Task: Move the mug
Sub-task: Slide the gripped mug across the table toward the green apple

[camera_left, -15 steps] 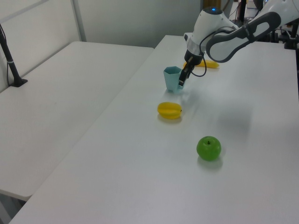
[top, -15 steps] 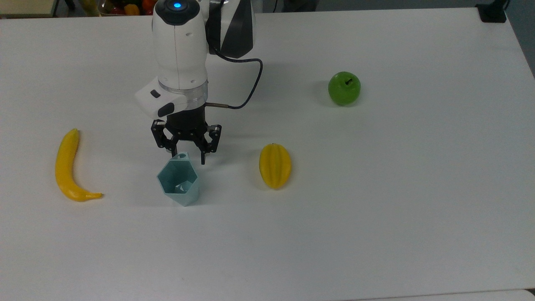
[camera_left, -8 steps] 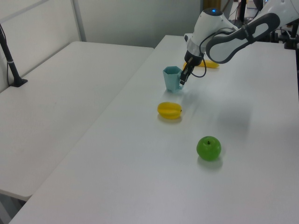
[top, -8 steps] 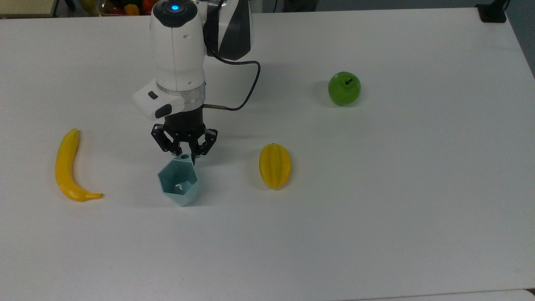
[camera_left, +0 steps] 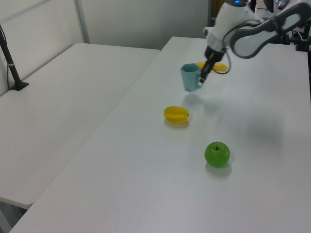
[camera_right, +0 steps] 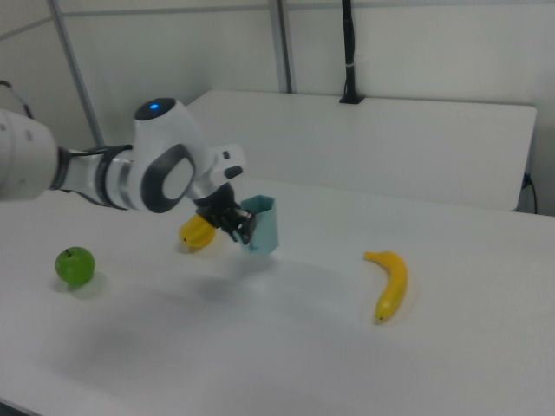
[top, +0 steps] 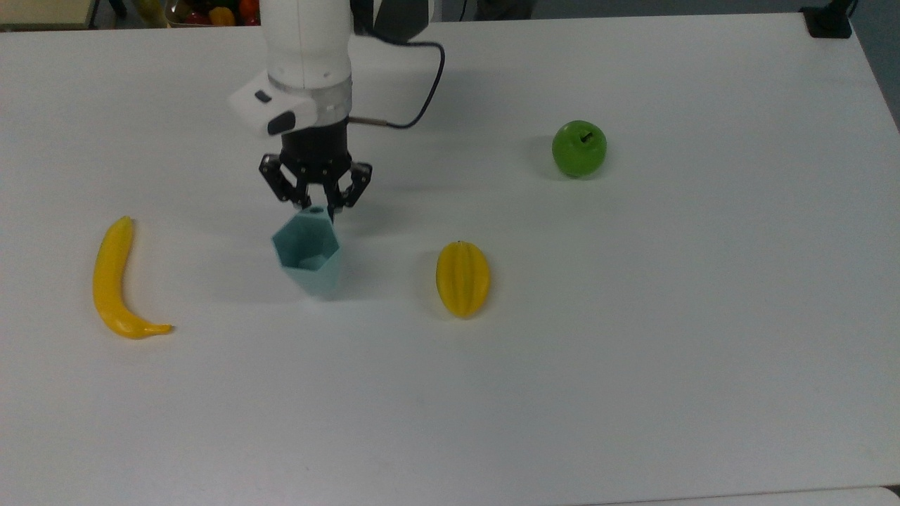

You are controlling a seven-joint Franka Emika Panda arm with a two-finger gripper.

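Yellow starfruit [top: 462, 279] and banana [top: 114, 281] lie on the white worktop [top: 633, 351]. Between them, further back, the pincer [top: 317, 209] has the teal mug [top: 308, 253] pinched by its tab, lifted off the surface.

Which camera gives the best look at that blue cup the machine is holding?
The top view: the mug shows its open mouth, faceted walls and holed tab, which the pincer pinches. The left view shows the mug from the side, lifted off the table. The right view also shows it from the side, beside the pincer.
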